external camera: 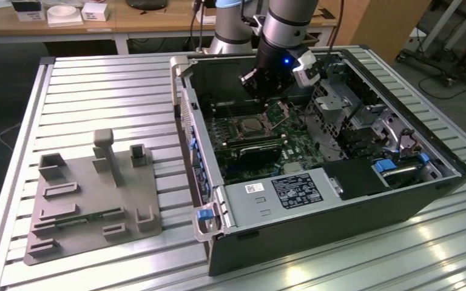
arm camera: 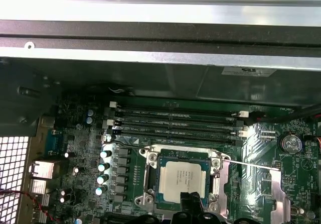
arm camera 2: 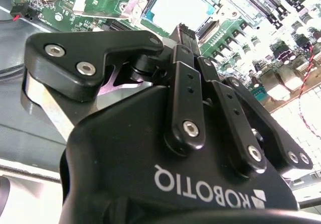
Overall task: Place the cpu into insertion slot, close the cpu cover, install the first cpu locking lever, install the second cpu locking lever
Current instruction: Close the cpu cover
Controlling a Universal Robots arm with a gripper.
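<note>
The cpu (arm camera: 184, 178) lies flat in the insertion slot (arm camera: 150, 181) on the green board, its silvery top uncovered; in the exterior view the cpu (external camera: 253, 126) sits mid-case. The cpu cover (arm camera: 268, 191) is swung open beside the slot, and in the exterior view the cover (external camera: 281, 111) stands tilted up. A thin locking lever (arm camera: 251, 163) sticks out over the board, unlatched. My gripper (arm camera: 189, 204) hovers just above the cpu's near edge, shut and holding nothing. In the second wrist view the gripper (arm camera 2: 186, 33) points down at the cpu (arm camera 2: 180, 7).
Long black memory slots (arm camera: 175, 123) run beside the socket. The open computer case (external camera: 186, 109) walls the board in, with a white-labelled grey box (external camera: 293, 191) and drive cages (external camera: 354, 115) close by. A grey fixture plate (external camera: 95, 194) lies on the slatted table.
</note>
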